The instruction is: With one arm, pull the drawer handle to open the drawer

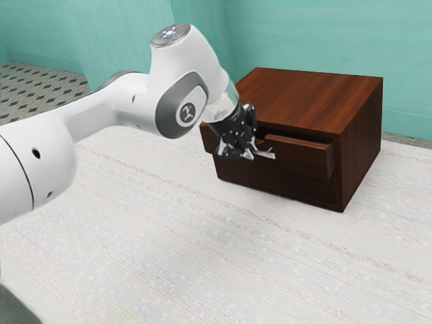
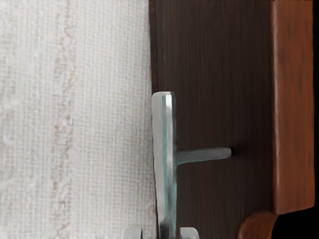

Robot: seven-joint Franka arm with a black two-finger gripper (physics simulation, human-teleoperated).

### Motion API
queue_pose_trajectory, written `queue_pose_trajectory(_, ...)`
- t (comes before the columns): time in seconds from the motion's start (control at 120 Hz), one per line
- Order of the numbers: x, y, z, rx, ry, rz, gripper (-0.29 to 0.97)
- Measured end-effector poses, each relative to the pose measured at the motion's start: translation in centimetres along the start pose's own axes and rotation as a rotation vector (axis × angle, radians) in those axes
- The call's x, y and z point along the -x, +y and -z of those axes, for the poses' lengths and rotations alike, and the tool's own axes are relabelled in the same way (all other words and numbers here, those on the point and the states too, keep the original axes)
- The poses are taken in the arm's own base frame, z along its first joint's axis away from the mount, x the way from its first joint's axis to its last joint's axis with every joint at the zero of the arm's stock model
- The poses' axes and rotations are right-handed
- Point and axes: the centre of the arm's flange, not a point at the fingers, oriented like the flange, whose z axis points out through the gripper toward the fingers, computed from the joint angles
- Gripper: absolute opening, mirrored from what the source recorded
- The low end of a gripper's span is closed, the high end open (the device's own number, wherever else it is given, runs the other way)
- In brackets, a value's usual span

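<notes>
One white robot arm [image 1: 101, 115] crosses the pale, woven-textured table [image 1: 202, 256] in front of the reddish-brown wooden cabinet [image 1: 310, 94]. Its black two-finger gripper [image 1: 241, 145] is at the cabinet's front face, on the silver metal bar handle [image 1: 264, 154]. In the wrist view the handle [image 2: 164, 164] runs straight up from under the hand, with its post reaching back to the dark wooden drawer front [image 2: 214, 74]. The jaws sit either side of the bar, but I cannot tell whether they clamp it or merely flank it. In the exterior view the drawer front [image 1: 300, 154] stands a little proud of the cabinet, so the pull looks under way, with most of the travel left. The next move calls for a straight draw away from the cabinet, square to its face, so the bar does not slip free. A teal wall [image 1: 304, 34] rises behind the cabinet.
</notes>
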Motion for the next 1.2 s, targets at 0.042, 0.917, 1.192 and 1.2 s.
queue_pose_trajectory(0.042, 0.0, -0.3, 0.1, -0.006, -0.001, 0.001, -0.05)
queue_pose_trajectory(0.917, -0.1, -7.8, 3.7, -0.058, -0.007, 0.011, -0.11)
queue_pose_trajectory(1.192, 0.0, -9.4, 4.4, -0.065, -0.008, 0.016, -0.11)
queue_pose_trajectory(1.2, 0.0, -9.5, 4.4, -0.065, -0.008, 0.016, -0.11)
